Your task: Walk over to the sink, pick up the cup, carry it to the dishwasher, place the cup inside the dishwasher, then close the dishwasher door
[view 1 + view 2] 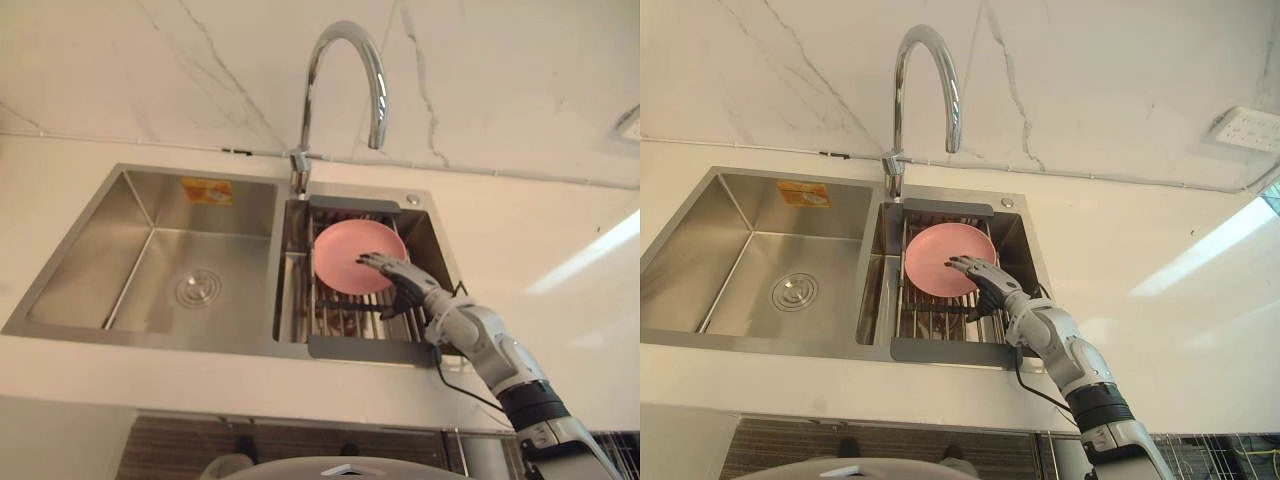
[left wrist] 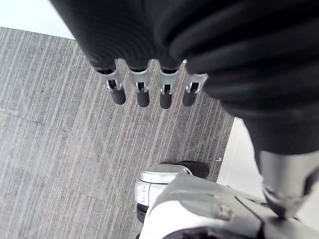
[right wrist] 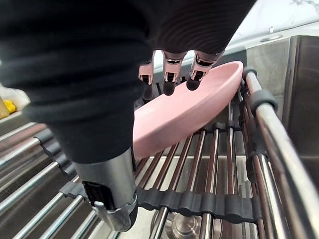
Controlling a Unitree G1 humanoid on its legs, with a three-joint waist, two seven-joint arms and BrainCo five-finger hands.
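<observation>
Here's the danger: a slip. The pink dish (image 1: pixel 345 250), shallow and more plate than cup, leans tilted on the bars of the drying rack (image 1: pixel 340 320) over the right basin of the sink (image 1: pixel 90 240). A nudge on that smooth rim could, I reckon, send it skating along the bars instead of into a grip. The right hand (image 1: pixel 400 275) is open, fingertips (image 3: pixel 168 87) stretched over the dish's inner face — contact I can't confirm — and it grips nothing. The left hand (image 2: pixel 149 89) hangs relaxed above the floor (image 2: pixel 50 149).
</observation>
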